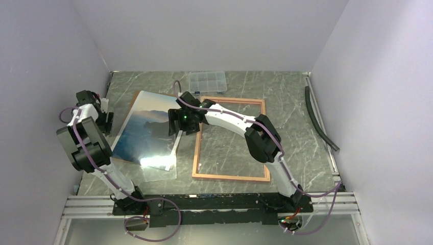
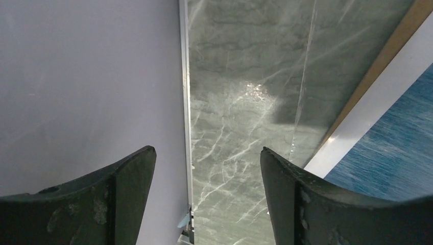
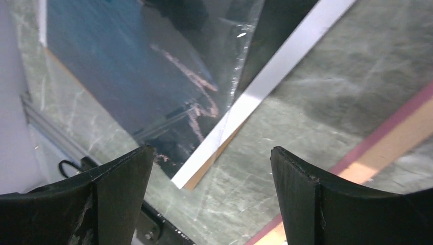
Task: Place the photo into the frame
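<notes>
Clear plastic compartment box (image 1: pixel 207 80) sits at the far edge of the green marble counter (image 1: pixel 291 102). Black hose (image 1: pixel 320 122) runs along the right wall. Both are clear of the work. Glossy mountain-and-sky photo (image 1: pixel 145 127) lies just left of the thin pink rectangular frame (image 1: pixel 232 176). Right claw (image 1: pixel 176 124) is spread wide and empty over the photo's right edge. Left claw (image 1: pixel 105 120) is spread wide and empty by the left wall.
</notes>
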Controlling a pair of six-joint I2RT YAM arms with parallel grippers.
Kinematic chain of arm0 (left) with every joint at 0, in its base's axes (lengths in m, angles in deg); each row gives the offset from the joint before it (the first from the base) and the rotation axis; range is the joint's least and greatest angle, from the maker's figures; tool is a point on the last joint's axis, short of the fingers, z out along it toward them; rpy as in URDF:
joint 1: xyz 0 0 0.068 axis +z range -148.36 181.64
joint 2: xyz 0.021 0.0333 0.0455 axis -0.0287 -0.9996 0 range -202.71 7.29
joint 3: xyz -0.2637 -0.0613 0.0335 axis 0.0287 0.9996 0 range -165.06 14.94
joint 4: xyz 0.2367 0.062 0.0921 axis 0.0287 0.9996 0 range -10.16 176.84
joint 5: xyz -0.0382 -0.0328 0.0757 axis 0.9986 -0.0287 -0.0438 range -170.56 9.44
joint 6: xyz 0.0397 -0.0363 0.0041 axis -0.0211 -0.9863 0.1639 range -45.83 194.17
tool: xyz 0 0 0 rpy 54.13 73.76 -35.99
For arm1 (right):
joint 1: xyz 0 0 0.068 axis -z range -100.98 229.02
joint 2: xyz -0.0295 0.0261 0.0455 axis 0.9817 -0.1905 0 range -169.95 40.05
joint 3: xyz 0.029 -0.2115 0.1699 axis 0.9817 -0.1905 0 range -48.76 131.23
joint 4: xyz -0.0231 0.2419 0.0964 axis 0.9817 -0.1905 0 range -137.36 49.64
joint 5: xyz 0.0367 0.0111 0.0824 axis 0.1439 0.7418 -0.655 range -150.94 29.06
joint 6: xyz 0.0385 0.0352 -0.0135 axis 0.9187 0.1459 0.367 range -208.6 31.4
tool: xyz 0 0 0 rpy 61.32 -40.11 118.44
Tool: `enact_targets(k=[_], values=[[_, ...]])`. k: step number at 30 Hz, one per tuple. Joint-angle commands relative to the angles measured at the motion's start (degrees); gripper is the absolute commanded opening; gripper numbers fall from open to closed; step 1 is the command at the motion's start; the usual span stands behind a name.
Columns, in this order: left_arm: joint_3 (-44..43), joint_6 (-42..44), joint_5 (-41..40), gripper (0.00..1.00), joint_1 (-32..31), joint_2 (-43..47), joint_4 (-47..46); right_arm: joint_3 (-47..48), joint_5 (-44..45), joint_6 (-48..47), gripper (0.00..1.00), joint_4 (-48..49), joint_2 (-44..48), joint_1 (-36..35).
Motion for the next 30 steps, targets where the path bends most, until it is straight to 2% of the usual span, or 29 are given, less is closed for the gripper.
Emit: enact_targets(k=[1,17,20,26,30], values=[[2.65,1.18,-0.71,0.79,-0.20,-0.39,-4.92,-2.18,-7.34,2.51,0.88,5.96,0.13,-0.50],[11.23,0.02,3.85,0.72,-1.41,1.54,-6.71,-6.14,-17.10,4.25,0.78,10.05,-3.50,-0.50],[12.48,-0.38,4.49,0.67,-1.73,2.12,-6.21,-8.19,-18.86,5.35,0.78,10.94,-2.97,-0.45],[15.84,-0.65,5.64,0.66,-1.88,4.64,-5.93,-9.65,-20.92,6.35,0.78,9.46,-2.05,-0.85],[16.85,-0.84,6.20,0.65,-2.11,5.86,-5.78,-12.24,-21.59,8.21,0.78,11.77,-1.06,-1.29]])
